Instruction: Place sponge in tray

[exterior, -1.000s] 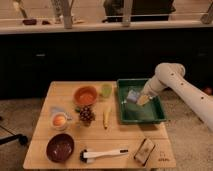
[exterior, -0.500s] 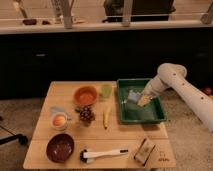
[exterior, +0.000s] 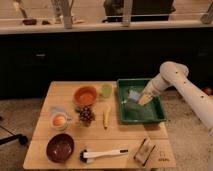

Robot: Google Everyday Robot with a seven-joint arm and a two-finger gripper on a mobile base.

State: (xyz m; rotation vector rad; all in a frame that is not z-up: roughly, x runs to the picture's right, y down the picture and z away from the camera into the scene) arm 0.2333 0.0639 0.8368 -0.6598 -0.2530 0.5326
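At the near edge of the wooden tabletop (exterior: 65, 95) we see a dark brown bowl (exterior: 60, 147), a white-handled brush (exterior: 104, 154) and a brown-and-black block (exterior: 144, 150). Behind them stand a small cup with an orange inside (exterior: 59, 120), a bunch of dark grapes (exterior: 86, 115) and a banana (exterior: 106, 116). Further back are the orange bowl (exterior: 85, 95) and a green cup (exterior: 106, 90). On the right, the dark-green tray (exterior: 159, 112) holds the grey-blue sponge (exterior: 134, 95) in its far part. The end effector (exterior: 144, 99) is low inside the tray, just beside the sponge; we cannot tell if its fingers are spread or pressed together
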